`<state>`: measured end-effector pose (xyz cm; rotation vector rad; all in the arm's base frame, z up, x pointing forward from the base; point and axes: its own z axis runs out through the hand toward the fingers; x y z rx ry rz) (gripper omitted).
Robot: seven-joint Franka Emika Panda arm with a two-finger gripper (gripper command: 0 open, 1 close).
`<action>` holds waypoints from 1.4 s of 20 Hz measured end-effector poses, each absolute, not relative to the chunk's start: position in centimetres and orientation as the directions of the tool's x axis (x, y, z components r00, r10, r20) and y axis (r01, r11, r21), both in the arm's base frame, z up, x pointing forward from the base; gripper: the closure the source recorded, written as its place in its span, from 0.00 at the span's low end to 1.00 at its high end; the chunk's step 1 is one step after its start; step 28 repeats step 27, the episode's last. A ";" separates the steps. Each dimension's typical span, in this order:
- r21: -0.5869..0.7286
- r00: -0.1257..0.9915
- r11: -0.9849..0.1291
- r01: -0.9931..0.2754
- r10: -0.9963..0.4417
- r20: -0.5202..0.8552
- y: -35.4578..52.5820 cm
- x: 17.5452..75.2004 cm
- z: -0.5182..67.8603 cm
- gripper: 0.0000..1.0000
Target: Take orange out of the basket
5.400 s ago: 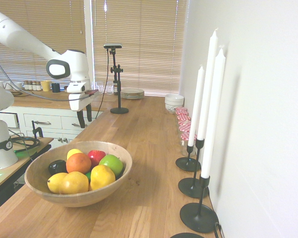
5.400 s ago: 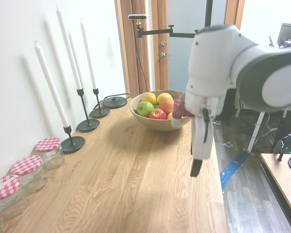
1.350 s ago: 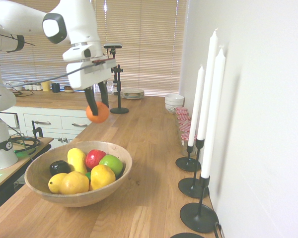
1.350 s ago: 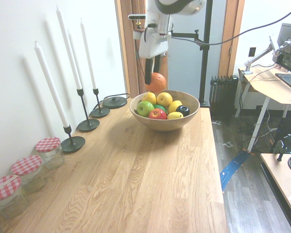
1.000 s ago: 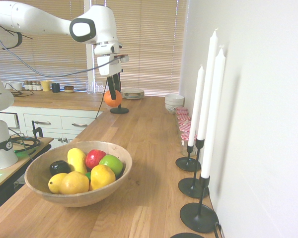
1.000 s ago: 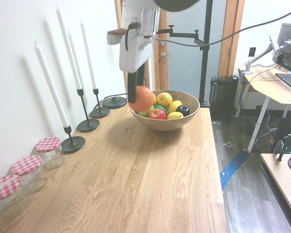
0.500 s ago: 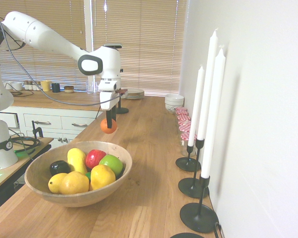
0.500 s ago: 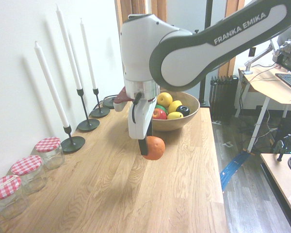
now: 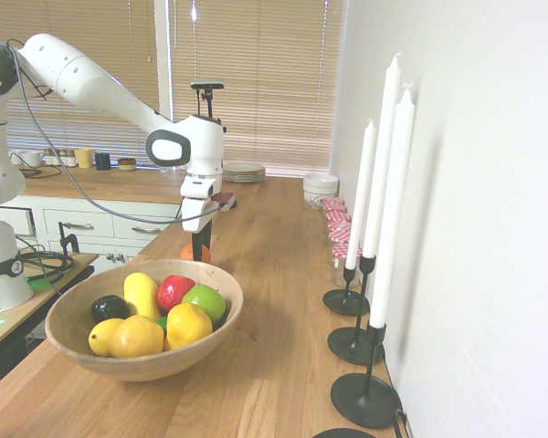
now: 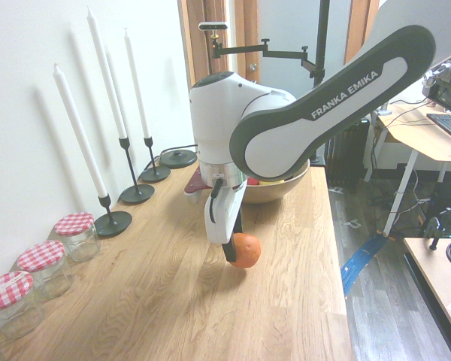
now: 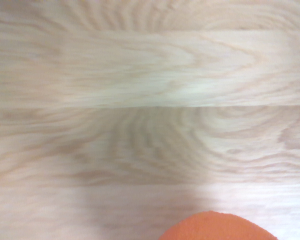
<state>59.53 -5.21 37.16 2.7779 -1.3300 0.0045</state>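
The orange [image 10: 247, 252] is down at the wooden counter [image 10: 173, 301], outside the basket and on the side away from the candles' wall; whether it touches the wood I cannot tell. My gripper [image 10: 239, 250] is shut on it, one dark finger showing along its side. In the first exterior view the orange [image 9: 205, 254] peeks out just behind the basket [image 9: 226, 290], with the gripper [image 9: 198, 248] coming down onto it. The wrist view shows the orange [image 11: 217, 228] low in the picture over wood grain. In the second exterior view the arm hides most of the basket [image 10: 301, 177].
The basket holds yellow fruits [image 9: 188, 324], a red apple [image 9: 175, 290], a green apple [image 9: 206, 301] and a dark fruit [image 9: 106, 307]. Three white candles in black holders [image 10: 113, 222] line the wall, with red-checked jars [image 10: 75, 235] beside them. Plates [image 9: 244, 172] and bowls [image 9: 321, 189] sit at the far end.
My gripper has come down a little with the orange, from just above the counter to counter level beside the basket. The fruit left in the basket has not moved.
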 end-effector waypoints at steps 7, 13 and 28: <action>0.051 0.615 -0.613 -0.789 -0.788 0.036 -6.2 59.9 36.6 0.00; 0.051 0.609 -0.607 -0.793 -0.792 0.037 -6.7 59.8 36.6 0.00; 0.057 0.603 -0.600 -0.798 -0.797 0.034 -7.4 59.9 35.8 0.00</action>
